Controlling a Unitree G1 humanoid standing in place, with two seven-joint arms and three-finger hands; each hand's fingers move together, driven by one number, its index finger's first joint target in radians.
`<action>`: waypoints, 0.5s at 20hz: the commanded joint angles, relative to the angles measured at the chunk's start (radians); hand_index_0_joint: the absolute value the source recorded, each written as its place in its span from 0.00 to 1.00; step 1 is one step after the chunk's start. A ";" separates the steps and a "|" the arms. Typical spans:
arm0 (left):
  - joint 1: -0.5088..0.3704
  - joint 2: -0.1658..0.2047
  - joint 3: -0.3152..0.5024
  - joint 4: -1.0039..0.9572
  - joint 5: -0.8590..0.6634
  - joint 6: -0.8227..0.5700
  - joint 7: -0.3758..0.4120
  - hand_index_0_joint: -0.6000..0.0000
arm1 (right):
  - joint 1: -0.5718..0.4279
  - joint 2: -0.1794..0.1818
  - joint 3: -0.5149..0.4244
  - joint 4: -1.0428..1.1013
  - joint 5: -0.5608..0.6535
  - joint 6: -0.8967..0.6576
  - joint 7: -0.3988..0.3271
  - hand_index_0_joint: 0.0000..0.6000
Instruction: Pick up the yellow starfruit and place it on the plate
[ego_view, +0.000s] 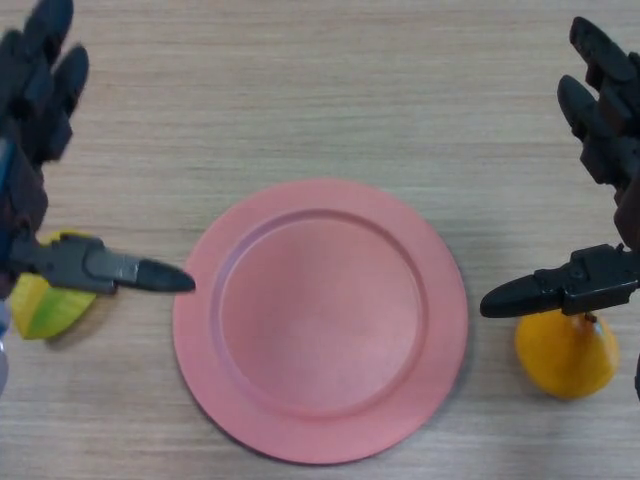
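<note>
Starfruit placement has a wide target: we see a round pink plastic plate (320, 320) filling the middle of the pale wood-grain table (300, 100), bare tabletop open above it. Our black left hand (30, 150) hangs at the left edge, fingers straight, thumb pointing toward the plate rim. Our black right hand (605, 150) mirrors it, spread and empty. An orange rounded fruit (565, 355) sits right of the plate. The yellow-green starfruit (50, 305) lies left, partly under the thumb.
</note>
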 joint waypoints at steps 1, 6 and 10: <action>0.019 0.020 0.135 -0.042 0.115 -0.121 0.003 1.00 | -0.029 -0.014 -0.026 -0.027 0.020 -0.143 -0.013 0.00; 0.086 0.018 0.206 0.058 0.214 -0.187 -0.048 1.00 | -0.049 -0.007 -0.006 0.007 0.013 -0.150 -0.010 0.00; 0.088 0.054 0.239 0.201 0.271 -0.225 -0.055 1.00 | -0.047 -0.004 -0.011 -0.007 0.048 -0.131 -0.015 0.00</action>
